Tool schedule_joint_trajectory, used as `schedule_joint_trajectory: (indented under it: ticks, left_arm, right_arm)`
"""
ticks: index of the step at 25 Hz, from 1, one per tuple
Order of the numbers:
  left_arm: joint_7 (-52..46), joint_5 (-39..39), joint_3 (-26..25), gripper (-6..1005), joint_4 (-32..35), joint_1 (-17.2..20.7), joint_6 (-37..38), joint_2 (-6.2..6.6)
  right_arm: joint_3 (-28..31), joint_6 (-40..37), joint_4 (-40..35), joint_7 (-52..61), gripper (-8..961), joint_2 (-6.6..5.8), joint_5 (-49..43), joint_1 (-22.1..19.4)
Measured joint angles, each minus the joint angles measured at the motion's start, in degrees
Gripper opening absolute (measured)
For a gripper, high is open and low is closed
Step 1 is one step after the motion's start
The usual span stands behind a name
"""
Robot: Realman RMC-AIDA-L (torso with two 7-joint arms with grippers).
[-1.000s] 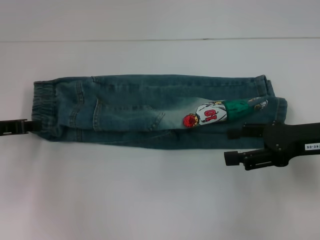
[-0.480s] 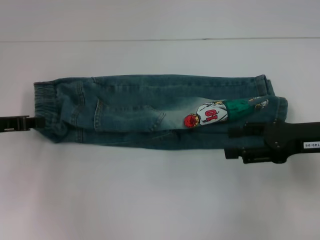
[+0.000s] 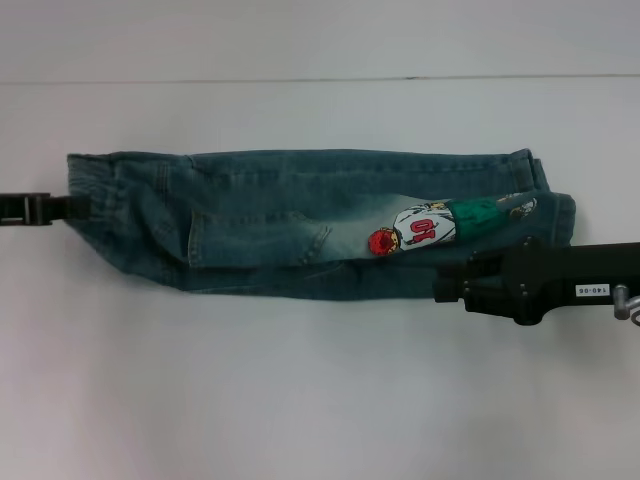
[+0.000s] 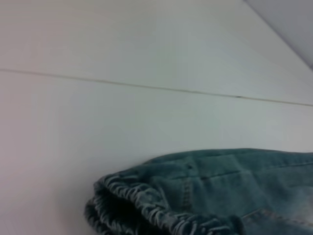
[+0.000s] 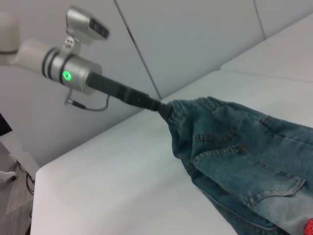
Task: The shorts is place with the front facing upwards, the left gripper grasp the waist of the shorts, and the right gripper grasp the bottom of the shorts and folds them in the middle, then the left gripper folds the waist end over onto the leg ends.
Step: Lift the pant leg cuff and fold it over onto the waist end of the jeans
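Observation:
Blue denim shorts (image 3: 300, 220), folded lengthwise, stretch across the white table (image 3: 300, 400) with a cartoon patch (image 3: 420, 230) near the leg ends. My left gripper (image 3: 68, 208) is shut on the elastic waist at the far left. The right wrist view shows it (image 5: 164, 108) pinching the waistband, with the shorts (image 5: 234, 147) hanging slack from it. The left wrist view shows mostly the table, with the gathered waist of the shorts (image 4: 220, 191) at the bottom. My right gripper (image 3: 442, 290) is closing, its fingertips at the lower edge of the leg end. I cannot tell whether cloth lies between them.
A thin seam (image 3: 320, 80) runs across the back of the table. Behind the table, the right wrist view shows a grey panelled wall (image 5: 195, 39).
The left gripper has moved up and back with the waist, pulling that corner taut. The right gripper's fingers, wide apart a second ago, are closing and have shifted slightly left.

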Motion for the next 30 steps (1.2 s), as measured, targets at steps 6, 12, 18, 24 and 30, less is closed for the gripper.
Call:
schedule_joint_trajectory:
  ticks: [6,12,18,24,30]
  left_arm:
    - [-0.78,-2.77,0.0,39,0.95,-2.25,4.6,1.01]
    - [-2.1,-7.37,0.04,39,1.02,-5.32,8.48,1.98]
    - [-3.54,-14.03,0.39,39,1.04,-7.97,10.6,2.42]
    - [-4.64,-19.68,0.93,40,0.57,-10.71,12.08,2.42]
    - [-4.81,-20.68,4.3,40,0.32,-12.42,12.21,1.89]
  right_arm:
    - [0.42,3.1,0.12,-0.05,192,0.96,0.2,-0.03]
    - [3.16,10.28,2.25,-2.23,92,2.93,4.94,-0.38]
    - [4.82,20.25,16.86,-17.84,29,3.47,21.4,0.17]
    - [5.0,27.7,31.27,-34.2,32,4.27,34.14,3.87]
    - [9.45,31.44,42.28,-46.92,31,4.87,38.81,7.43]
